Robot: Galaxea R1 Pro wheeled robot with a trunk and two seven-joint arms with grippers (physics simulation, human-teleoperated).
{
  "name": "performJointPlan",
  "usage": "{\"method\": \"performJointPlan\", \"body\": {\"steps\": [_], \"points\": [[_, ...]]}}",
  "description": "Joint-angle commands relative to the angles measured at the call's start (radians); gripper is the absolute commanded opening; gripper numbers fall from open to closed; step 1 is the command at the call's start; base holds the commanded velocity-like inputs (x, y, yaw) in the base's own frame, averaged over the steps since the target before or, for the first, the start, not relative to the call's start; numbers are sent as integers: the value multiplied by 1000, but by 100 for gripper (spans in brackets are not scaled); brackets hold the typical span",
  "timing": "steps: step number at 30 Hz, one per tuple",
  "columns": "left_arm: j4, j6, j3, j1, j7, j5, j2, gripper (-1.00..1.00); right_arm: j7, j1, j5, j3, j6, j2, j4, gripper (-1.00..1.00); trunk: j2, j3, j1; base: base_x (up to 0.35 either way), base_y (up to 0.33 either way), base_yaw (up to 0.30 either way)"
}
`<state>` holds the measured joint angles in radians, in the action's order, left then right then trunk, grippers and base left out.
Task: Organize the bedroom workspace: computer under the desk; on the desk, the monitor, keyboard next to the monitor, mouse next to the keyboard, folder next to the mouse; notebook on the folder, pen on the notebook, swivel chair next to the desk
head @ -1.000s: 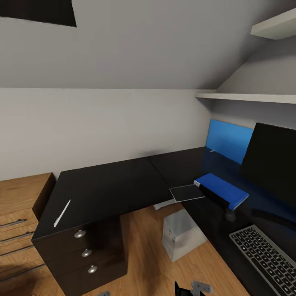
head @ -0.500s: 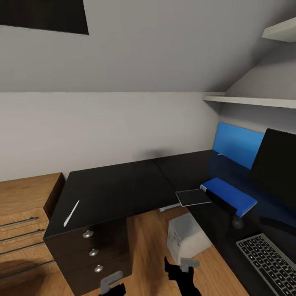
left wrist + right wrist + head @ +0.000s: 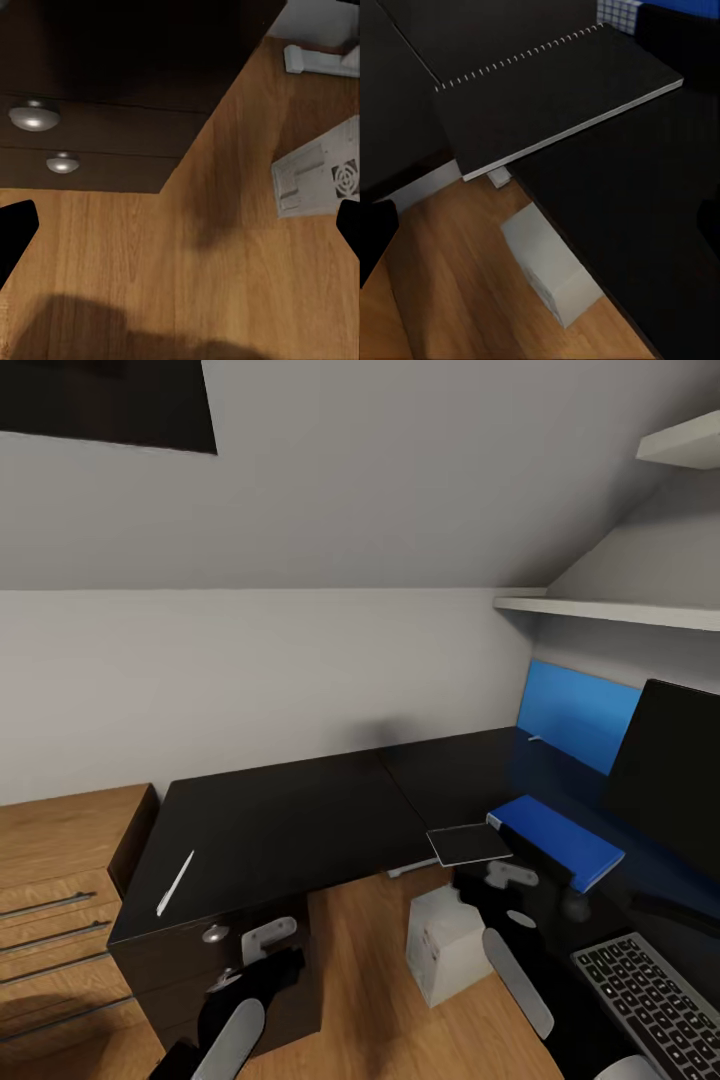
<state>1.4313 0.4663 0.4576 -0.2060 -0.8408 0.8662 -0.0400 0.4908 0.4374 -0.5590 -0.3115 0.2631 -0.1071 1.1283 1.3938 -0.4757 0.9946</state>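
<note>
Notebook (image 3: 468,844) lying flat at the inner corner of the desk (image 3: 290,815), one edge jutting past the desk's rim, just beside the near end of the folder (image 3: 556,841) (not yet on top of it). Right gripper (image 3: 512,880) raised just short of it, fingers spread and empty, judging by the dark tips at either edge of the right wrist view, with the notebook (image 3: 555,97) ahead between them. Long spiral edge running crosswise to the approach. Clearly the nearer arm; left gripper (image 3: 262,950) hanging low by the drawers (image 3: 90,142), likewise parted and holding nothing. Pen (image 3: 175,881) well apart, at the desk's far left end. Computer (image 3: 448,943) on the floor under the desk. Likely next: a short reach forward for the overhanging edge.
</note>
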Motion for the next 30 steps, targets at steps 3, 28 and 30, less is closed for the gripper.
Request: {"method": "performJointPlan", "body": {"steps": [3,28,30], "points": [[1,2,1,-1,-8,5,-17,100,10,0,-4,-3,1,-8,5,100,1,-1,0,0,0,0],[-26,2,12,-1,-9,7,-15,100,-23,-2,47,5,-56,-11,-59,100,1,-1,0,235,0,0],[-26,2,12,-1,-9,7,-15,100,-23,-2,47,11,-56,-11,-70,100,1,-1,0,24,0,0]]}}
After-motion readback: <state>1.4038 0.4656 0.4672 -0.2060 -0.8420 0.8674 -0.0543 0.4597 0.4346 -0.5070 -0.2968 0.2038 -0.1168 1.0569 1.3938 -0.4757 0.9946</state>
